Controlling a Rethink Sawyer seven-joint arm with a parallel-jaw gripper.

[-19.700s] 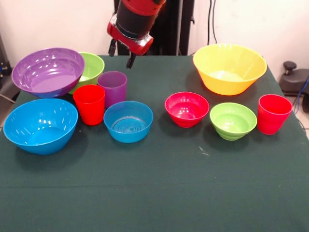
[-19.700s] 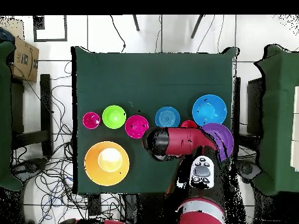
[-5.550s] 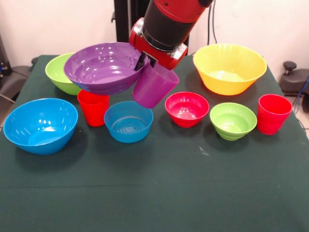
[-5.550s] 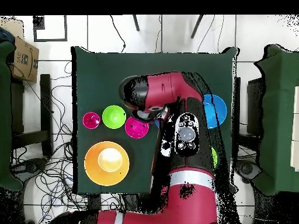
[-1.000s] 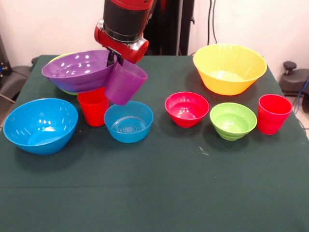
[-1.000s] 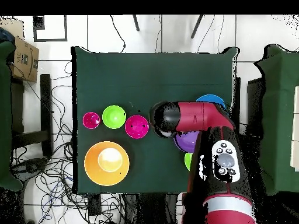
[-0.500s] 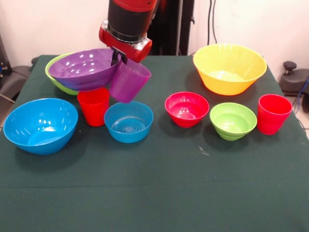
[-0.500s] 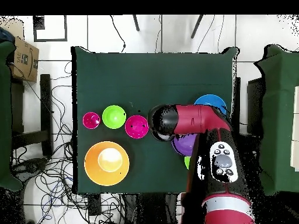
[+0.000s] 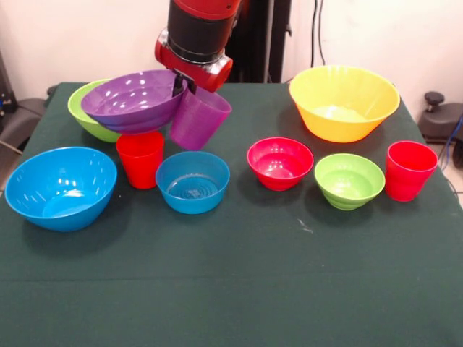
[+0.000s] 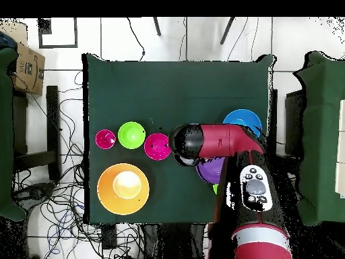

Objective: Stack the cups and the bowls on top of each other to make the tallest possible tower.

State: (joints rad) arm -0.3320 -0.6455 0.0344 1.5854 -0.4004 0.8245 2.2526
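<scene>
Front half of table (image 9: pixel 239 289) bare: open passage across full width. Left cluster tight: lg blue bowl (image 9: pixel 61 187), red cup (image 9: pixel 139 157) and sm blue bowl (image 9: pixel 192 181) sit near one another w/ narrow gaps only. Above them, purple bowl (image 9: pixel 134 101) and purple cup (image 9: pixel 198 118) hang tilted at the gripper (image 9: pixel 179 84), overhanging red cup and lime bowl (image 9: pixel 90 110); approach from above blocked there. Clear lane between sm blue bowl and pink bowl (image 9: pixel 280 163). Right row, pink bowl, sm lime bowl (image 9: pixel 349 180), red cup (image 9: pixel 409 170), closely spaced. Yellow bowl (image 9: pixel 343 101) blocks far right; open cloth between it and the arm (image 10: pixel 226 139).
</scene>
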